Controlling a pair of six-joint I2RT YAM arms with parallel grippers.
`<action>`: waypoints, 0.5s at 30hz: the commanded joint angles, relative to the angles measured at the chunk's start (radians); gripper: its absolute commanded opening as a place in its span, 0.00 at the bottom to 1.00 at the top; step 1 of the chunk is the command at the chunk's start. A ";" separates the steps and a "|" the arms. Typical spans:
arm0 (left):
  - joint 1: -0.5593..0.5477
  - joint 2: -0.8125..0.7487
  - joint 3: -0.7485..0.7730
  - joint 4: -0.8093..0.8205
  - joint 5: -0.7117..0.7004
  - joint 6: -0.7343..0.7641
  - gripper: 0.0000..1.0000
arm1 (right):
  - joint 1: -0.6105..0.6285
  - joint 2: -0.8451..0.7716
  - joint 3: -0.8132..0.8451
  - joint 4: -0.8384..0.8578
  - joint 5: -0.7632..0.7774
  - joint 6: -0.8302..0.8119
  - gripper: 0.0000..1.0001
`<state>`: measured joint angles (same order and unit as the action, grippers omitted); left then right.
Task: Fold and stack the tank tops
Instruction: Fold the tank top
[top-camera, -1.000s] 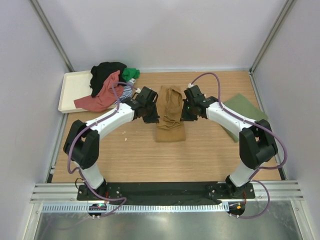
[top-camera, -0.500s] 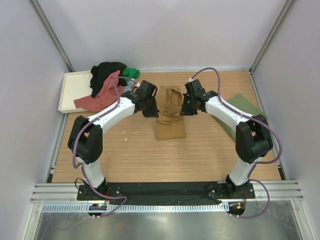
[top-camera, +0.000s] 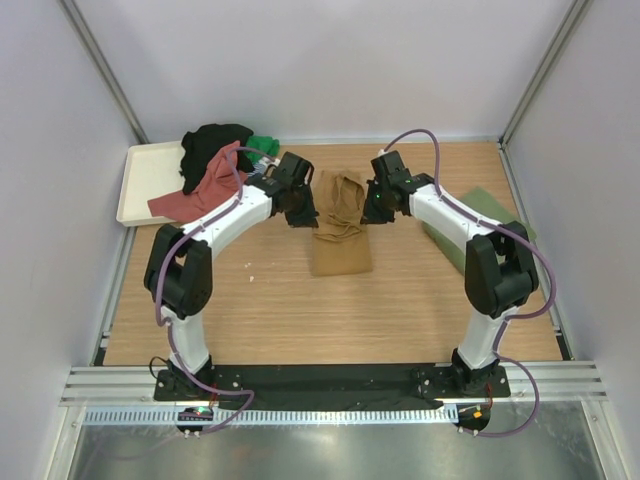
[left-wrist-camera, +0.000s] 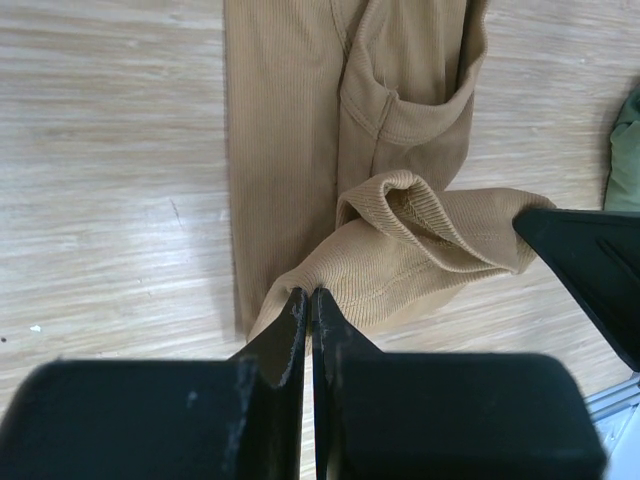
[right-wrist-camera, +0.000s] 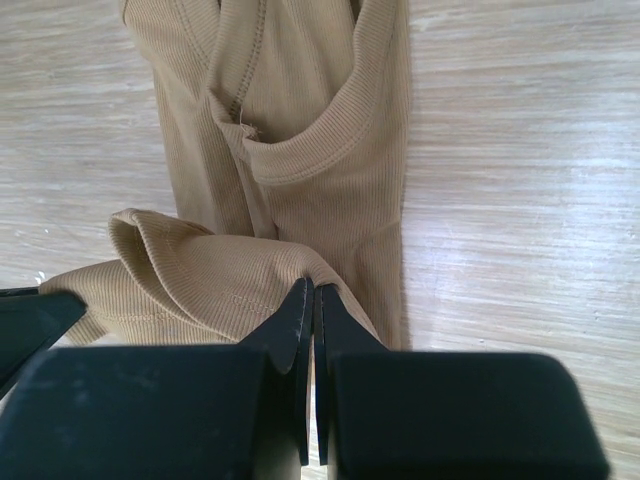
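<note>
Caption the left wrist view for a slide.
Left fingers and right fingers each pinch the mustard-brown tank top, its fold bunched between them over the wooden table.

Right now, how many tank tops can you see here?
6: mustard one mid-table, olive one at right, red, black, green and striped heaped by the tray; others may hide there.

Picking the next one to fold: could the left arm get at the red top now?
Likely not yet. The red top lies just beside that arm with nothing between, but the left claw is shut on the brown top and must release first.
</note>
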<state>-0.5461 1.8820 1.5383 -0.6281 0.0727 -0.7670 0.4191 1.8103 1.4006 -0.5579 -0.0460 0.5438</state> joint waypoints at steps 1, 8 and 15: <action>0.021 0.025 0.062 -0.015 0.030 0.035 0.00 | -0.013 0.014 0.061 0.007 -0.008 -0.015 0.01; 0.041 0.089 0.112 -0.024 0.045 0.041 0.00 | -0.023 0.056 0.093 0.009 -0.008 -0.012 0.01; 0.066 0.175 0.212 -0.024 0.082 0.048 0.02 | -0.046 0.142 0.167 0.041 -0.008 0.004 0.03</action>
<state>-0.4976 2.0338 1.6787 -0.6563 0.1207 -0.7456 0.3893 1.9266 1.4967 -0.5606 -0.0544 0.5446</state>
